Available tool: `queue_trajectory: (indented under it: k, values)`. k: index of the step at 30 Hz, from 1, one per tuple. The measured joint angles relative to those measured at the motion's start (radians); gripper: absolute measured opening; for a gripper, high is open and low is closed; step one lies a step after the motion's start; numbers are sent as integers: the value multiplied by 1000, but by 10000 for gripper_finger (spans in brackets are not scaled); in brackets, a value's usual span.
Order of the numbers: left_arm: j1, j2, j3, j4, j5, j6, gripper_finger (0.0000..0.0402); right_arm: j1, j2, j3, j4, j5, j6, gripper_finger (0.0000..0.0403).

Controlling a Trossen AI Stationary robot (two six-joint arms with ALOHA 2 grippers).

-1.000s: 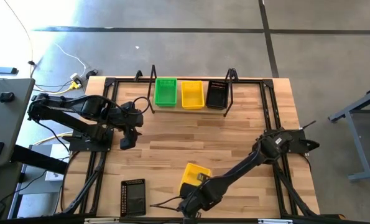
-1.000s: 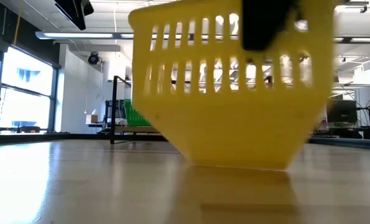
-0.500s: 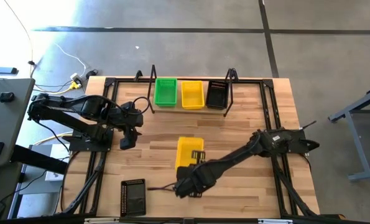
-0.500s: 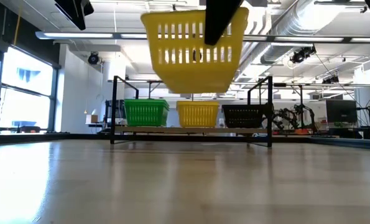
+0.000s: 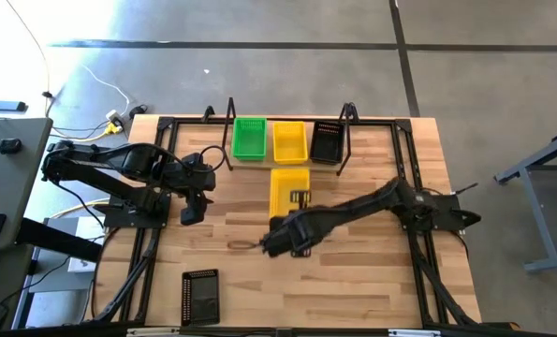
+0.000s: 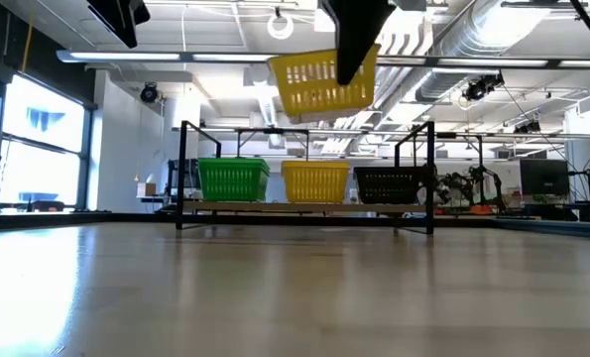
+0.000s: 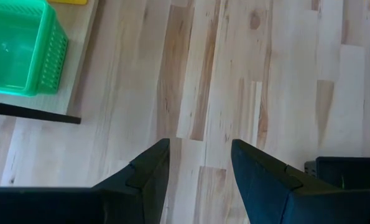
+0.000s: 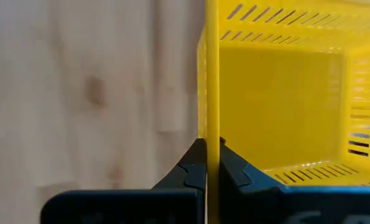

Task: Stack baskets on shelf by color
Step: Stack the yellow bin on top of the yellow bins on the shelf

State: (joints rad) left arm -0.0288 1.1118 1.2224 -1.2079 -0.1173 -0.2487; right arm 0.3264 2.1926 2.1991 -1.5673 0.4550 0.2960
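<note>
Right now my right gripper (image 8: 207,163) pinches one wall of a yellow basket (image 5: 289,187), holding it in the air just in front of the shelf (image 5: 287,161), where green (image 5: 249,139), yellow (image 5: 290,142) and black (image 5: 326,142) baskets sit in a row. My left gripper (image 7: 197,168) hangs spread over the left table (image 5: 231,225), and another black basket (image 5: 200,295) lies at the near edge.

Bright, even light; window glare on tabletop (image 6: 37,288); right wrist view blurred
</note>
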Motion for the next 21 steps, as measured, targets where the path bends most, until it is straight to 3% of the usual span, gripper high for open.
queue_trajectory:
  k: [11,15,21]
  values:
    - [28,0,0,0,-32,43,161,-192,-370,-481,360,-50,-166,0]
    - [57,0,0,0,-34,43,161,-282,-437,-545,436,-55,-266,0]
    - [108,0,0,1,-75,43,161,-405,-440,-533,517,-113,-490,0]
